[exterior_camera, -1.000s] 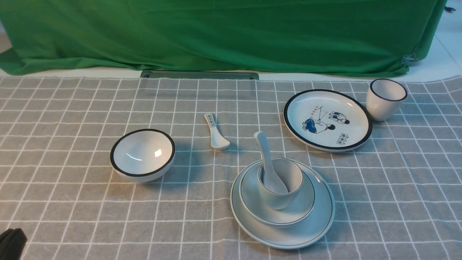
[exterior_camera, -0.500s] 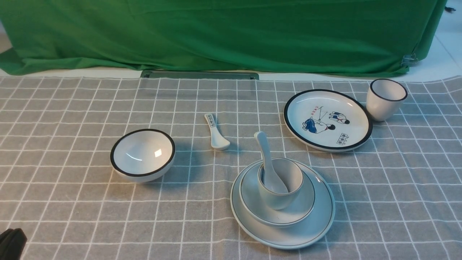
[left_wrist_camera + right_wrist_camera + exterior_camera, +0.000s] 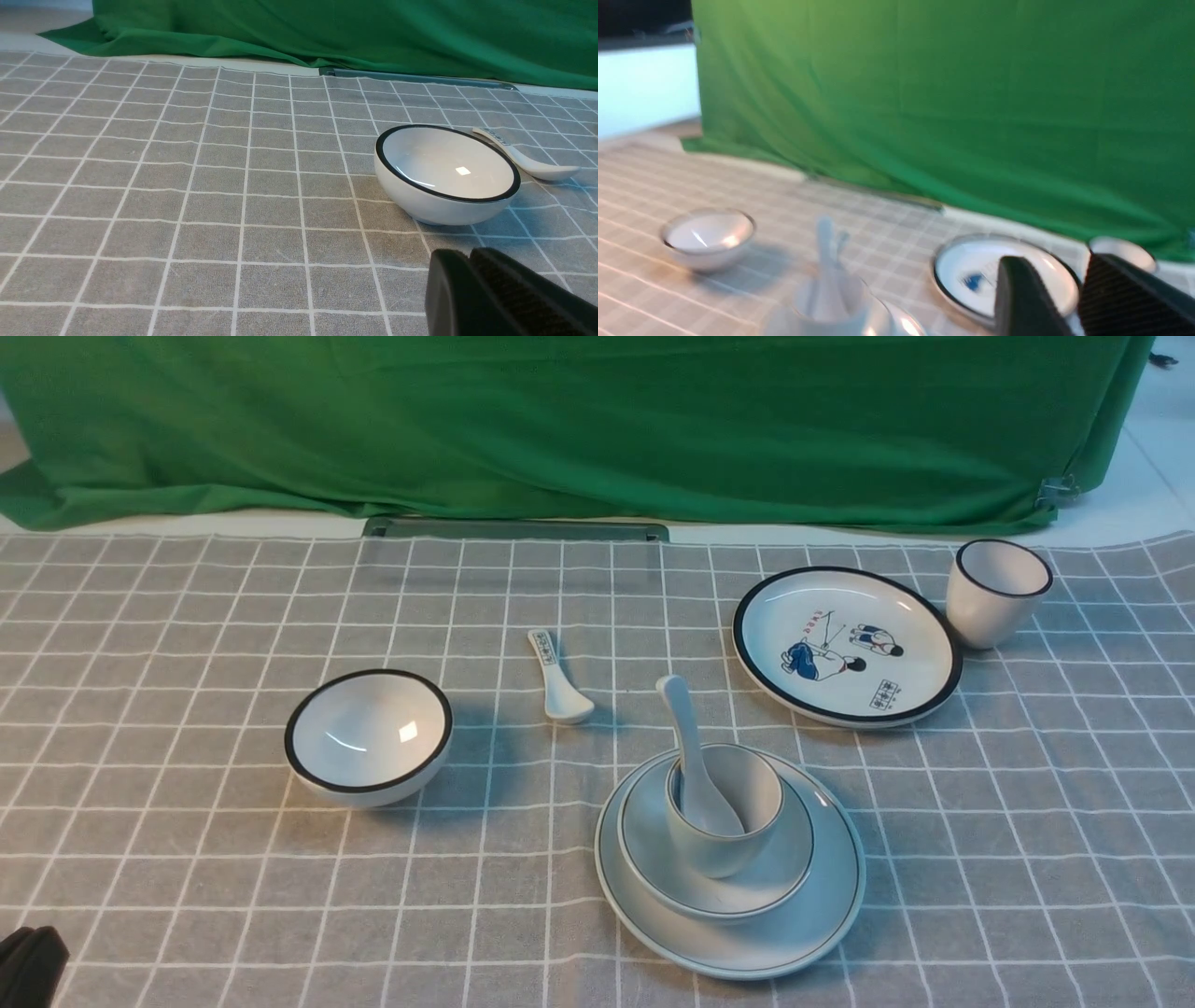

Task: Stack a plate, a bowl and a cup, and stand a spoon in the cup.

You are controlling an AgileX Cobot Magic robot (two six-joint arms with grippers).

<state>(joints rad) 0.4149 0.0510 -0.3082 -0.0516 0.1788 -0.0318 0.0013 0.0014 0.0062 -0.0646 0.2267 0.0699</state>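
Spoon in cup; cartoon plate behind; end effectors: left closed, right apart.

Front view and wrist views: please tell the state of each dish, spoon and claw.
plate: lowest of stack
bowl: on plate
cup: upright in bowl
spoon: standing in cup
black-rimmed bowl: empty
picture plate: flat
black-rimmed cup: upright
patterned spoon: lying
left claw: shut
right claw: open, empty
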